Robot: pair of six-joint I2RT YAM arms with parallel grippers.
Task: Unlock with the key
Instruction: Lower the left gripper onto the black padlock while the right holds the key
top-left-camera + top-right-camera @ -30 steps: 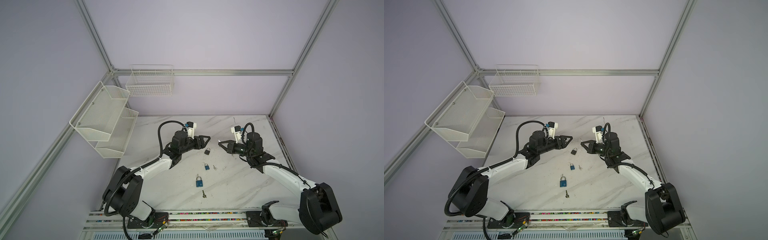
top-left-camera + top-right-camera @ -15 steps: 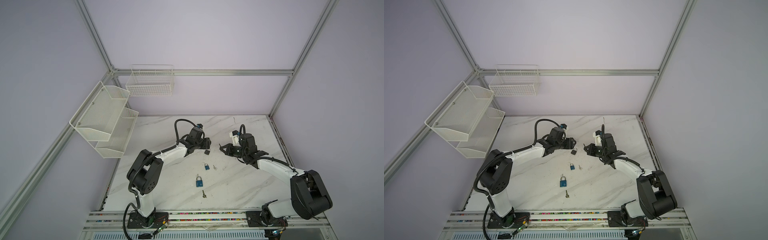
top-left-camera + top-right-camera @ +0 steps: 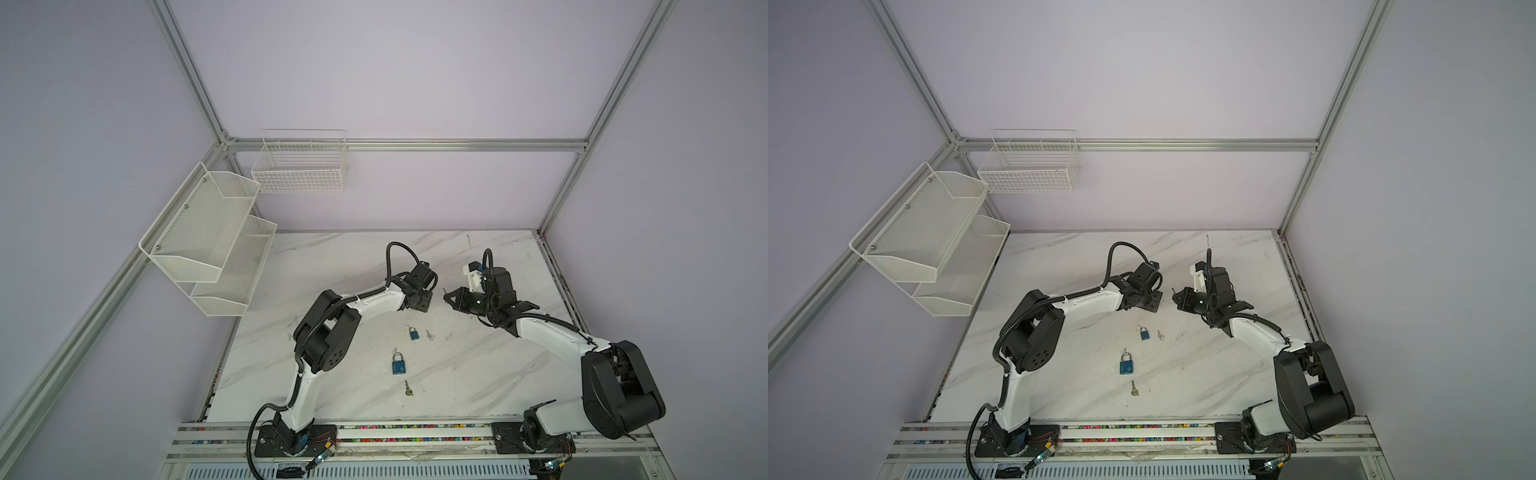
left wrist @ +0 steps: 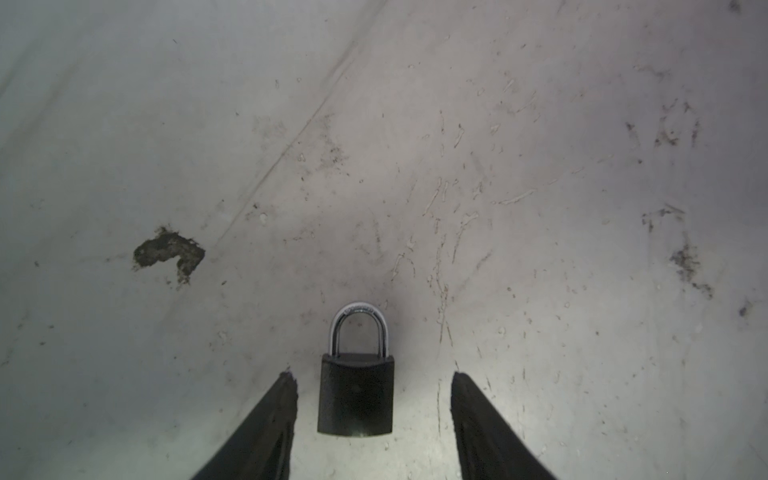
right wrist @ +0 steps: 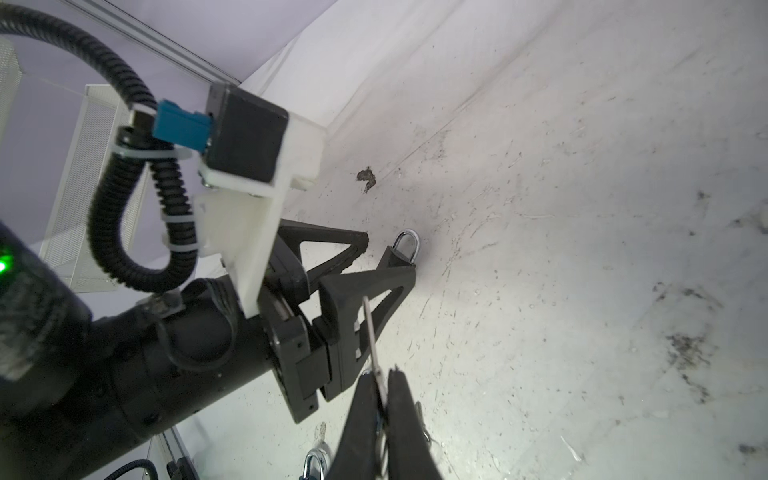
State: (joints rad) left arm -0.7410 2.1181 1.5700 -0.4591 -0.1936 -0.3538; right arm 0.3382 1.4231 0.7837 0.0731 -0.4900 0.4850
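Note:
A small black padlock (image 4: 355, 395) with a silver shackle lies flat on the marble table (image 4: 540, 249). My left gripper (image 4: 372, 376) is open and straddles its body, with a gap on each side. In both top views the left gripper (image 3: 419, 305) (image 3: 1152, 305) hides the padlock. In the right wrist view the shackle (image 5: 406, 243) peeks out between the left gripper's fingers (image 5: 409, 276). My right gripper (image 5: 384, 374) is shut on a thin silver key (image 5: 369, 328), whose blade points toward the left gripper. The right gripper (image 3: 446, 296) hovers just right of the left one.
Two blue padlocks (image 3: 413, 333) (image 3: 398, 363) lie nearer the front of the table, each with a loose key (image 3: 429, 334) (image 3: 408, 388) beside it. White mesh shelves (image 3: 208, 241) and a wire basket (image 3: 299, 166) hang on the left and back walls.
The left gripper came down over the black padlock and its jaws narrowed a little. The right gripper, still holding the key, came down too.

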